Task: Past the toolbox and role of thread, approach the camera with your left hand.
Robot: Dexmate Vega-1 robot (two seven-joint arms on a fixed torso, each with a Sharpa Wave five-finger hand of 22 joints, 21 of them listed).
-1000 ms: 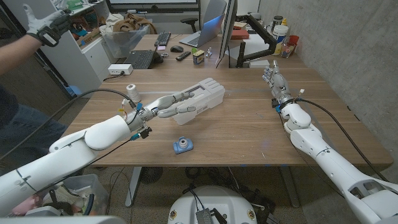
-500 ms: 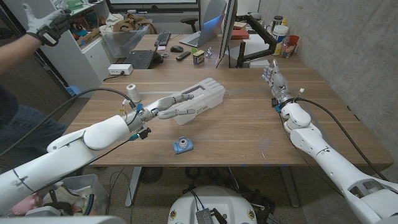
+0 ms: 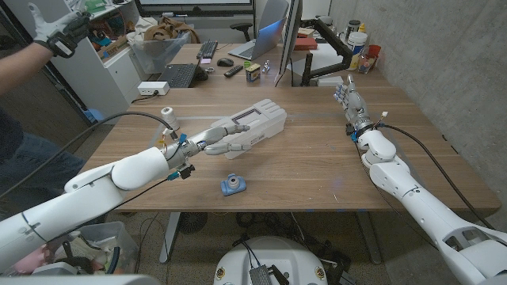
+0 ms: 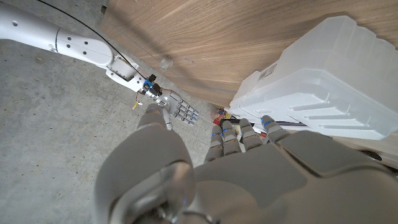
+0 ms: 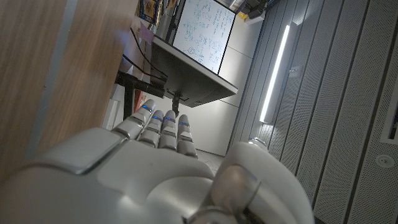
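So far, only part is done. Left hand is held empty, fingers extended and slightly apart, above the toolbox's near side. Camera lies nearer the robot than the toolbox, not yet approached. Right hand empty, fingers straight, together.

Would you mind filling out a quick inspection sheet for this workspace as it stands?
Surface: wooden table, with a strip of tape across it.
Job's things: white toolbox mid-table; spool of thread near the left edge; small blue camera by the front edge.
Clutter: keyboard and other desk items on the desk behind.
Hands: left hand open, by the toolbox, short of the camera; right hand open, holding nothing.
Cables: black cable along the left arm.
Surroundings: a person's gloved hand at upper left.
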